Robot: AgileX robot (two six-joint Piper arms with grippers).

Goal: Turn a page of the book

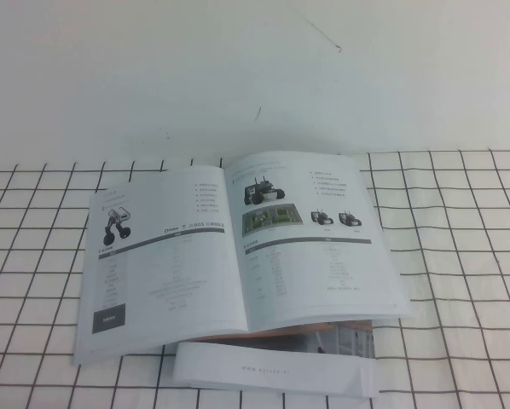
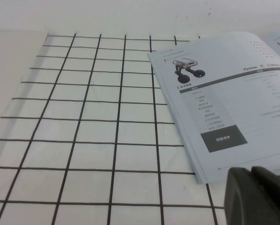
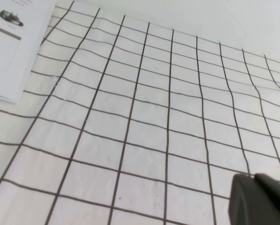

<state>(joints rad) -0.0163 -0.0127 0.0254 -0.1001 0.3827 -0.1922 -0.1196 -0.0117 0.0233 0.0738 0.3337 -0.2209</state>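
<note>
The book (image 1: 238, 247) lies open and flat on the gridded mat in the high view. Its right-hand page (image 1: 310, 230) shows wheeled robots above a dark-barred table. Its left-hand page (image 1: 157, 264) shows one robot and grey text. Neither arm shows in the high view. In the left wrist view my left gripper (image 2: 251, 172) is shut and empty, just off the near left corner of the book (image 2: 224, 108). In the right wrist view my right gripper (image 3: 254, 178) is shut and empty over bare mat, well away from the book's right edge (image 3: 13, 47).
A booklet with a brown and grey photo above a white band (image 1: 272, 371) with one line of small grey text lies under the book's near edge. The white mat with black grid lines (image 1: 460, 281) covers the table. A plain white surface (image 1: 238, 77) lies beyond it.
</note>
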